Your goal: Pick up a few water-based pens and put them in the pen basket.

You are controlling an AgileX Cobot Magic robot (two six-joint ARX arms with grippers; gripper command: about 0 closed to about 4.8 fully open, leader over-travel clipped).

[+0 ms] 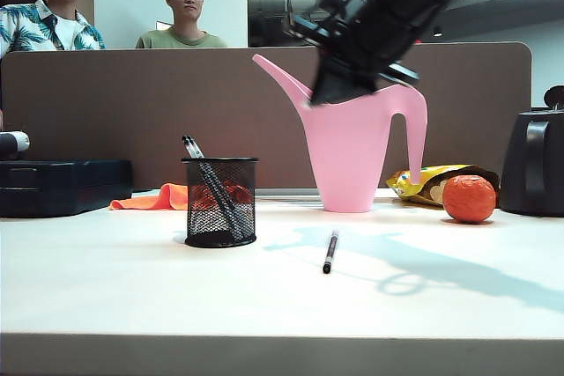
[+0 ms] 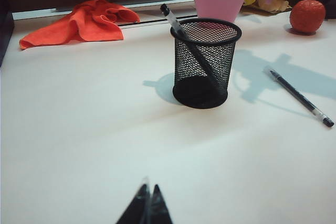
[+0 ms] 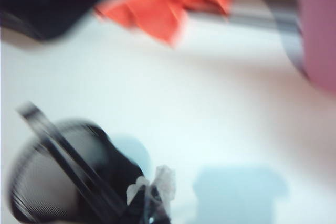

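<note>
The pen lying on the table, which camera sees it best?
The left wrist view: the pen lies sharp and whole, right of the basket. The exterior view shows it small and end-on. The blurred right wrist view misses it.

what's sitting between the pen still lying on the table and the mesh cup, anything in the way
Nothing visible. Bare table separates the loose pen from the pen basket. The pink watering can stands behind that path. The right gripper, shut, is raised above; the left gripper, shut, sits back near its edge.

office workspace, brown desk partition (image 1: pixel 132 112), two onlookers (image 1: pixel 181 11) behind, white table (image 1: pixel 282 305)
</note>
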